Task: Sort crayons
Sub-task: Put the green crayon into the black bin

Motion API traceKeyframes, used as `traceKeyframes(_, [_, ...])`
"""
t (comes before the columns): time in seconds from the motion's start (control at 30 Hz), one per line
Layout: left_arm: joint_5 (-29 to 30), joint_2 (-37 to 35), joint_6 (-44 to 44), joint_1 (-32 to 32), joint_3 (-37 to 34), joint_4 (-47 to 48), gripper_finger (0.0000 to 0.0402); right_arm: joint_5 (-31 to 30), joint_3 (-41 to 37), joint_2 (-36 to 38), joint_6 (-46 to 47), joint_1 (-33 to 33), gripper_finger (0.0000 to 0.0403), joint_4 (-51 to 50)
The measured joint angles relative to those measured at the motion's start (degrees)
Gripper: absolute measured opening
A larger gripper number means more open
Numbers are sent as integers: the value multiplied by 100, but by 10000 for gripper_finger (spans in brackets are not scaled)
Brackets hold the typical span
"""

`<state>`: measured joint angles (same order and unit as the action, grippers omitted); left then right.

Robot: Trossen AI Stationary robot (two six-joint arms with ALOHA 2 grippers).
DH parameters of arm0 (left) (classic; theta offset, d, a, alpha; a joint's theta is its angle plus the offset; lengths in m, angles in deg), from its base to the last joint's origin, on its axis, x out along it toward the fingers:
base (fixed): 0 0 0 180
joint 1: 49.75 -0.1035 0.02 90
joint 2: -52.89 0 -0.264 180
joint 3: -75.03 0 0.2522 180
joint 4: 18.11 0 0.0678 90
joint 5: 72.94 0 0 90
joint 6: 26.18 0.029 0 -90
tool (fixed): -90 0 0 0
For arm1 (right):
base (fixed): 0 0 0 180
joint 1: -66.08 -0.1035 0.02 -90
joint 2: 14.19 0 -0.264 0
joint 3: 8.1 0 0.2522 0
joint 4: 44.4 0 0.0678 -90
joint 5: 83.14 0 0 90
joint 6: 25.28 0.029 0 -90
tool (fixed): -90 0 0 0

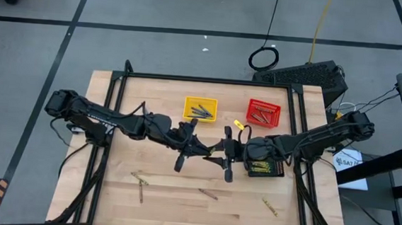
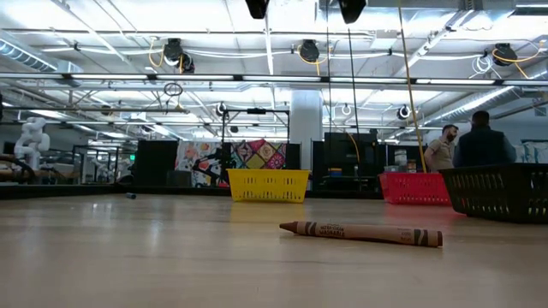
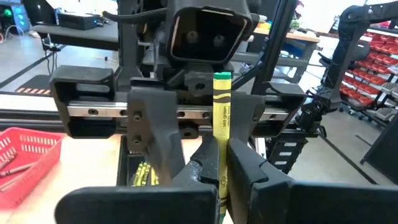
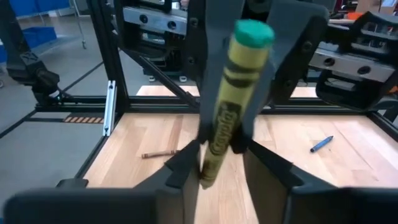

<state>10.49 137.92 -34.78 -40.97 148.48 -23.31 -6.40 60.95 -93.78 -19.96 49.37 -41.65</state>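
Note that the left gripper [image 3: 214, 180] clamps the green crayon [image 3: 221, 124] upright; the right gripper [image 4: 221, 165], facing it, stands released around that shaft.

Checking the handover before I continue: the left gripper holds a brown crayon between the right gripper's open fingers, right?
Not brown: the left wrist view shows the left gripper holding a sea green crayon between the right gripper's open fingers.
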Motion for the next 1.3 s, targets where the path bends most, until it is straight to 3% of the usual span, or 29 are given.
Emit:
traceKeyframes(0.27, [11, 18, 13, -2, 0, -7, 5, 24, 0, 2, 0, 9, 9, 129])
traceKeyframes(0.73, [7, 22, 4, -2, 0, 48, 6, -5, 0, 4, 405, -54, 3, -84])
traceKeyframes(0.87, [3, 29, -2, -1, 0, 58, 22, -30, 4, 9, 586, -143, 2, -214])
traceKeyframes(1.07, [0, 13, -7, 3, 2, 51, 57, -11, 0, 44, 774, -279, 1, -861])
traceKeyframes(1.3, [2, 13, -13, 0, 2, 548, 65, -8, -4, 159, 1499, -385, 1, -1996])
